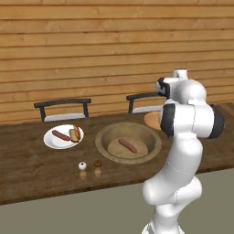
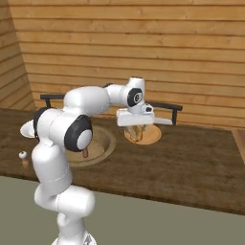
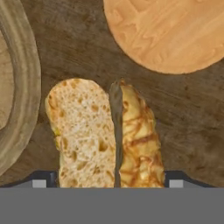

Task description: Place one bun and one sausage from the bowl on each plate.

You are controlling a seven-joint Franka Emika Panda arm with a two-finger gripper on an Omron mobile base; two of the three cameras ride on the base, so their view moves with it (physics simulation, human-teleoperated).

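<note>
The pincer (image 2: 137, 130) is clamped on a bun (image 3: 105, 133), which the hand view shows split lengthwise, pale crumb face on one half and tan-orange crust on the other, hanging above the dark wooden surface (image 1: 27, 169). In the right base view the bun hangs over a tan wood-grain plate (image 2: 143, 136), which lies at the hand view's 1 o'clock.

Nearest on the surface, in the left base view, stand a small white shaker (image 1: 82, 166) and a small brown shaker (image 1: 97, 163), side by side. At their 1 o'clock sits the bowl (image 1: 103, 141), holding one sausage (image 1: 127, 145). At the bowl's 9 o'clock lies a white plate (image 1: 51, 141) carrying a sausage (image 1: 60, 135) and a bun (image 1: 75, 133) touching it. Beyond the surface stand two dark chairs (image 1: 62, 107) before a wooden plank wall (image 1: 91, 45). No writing shows anywhere.
</note>
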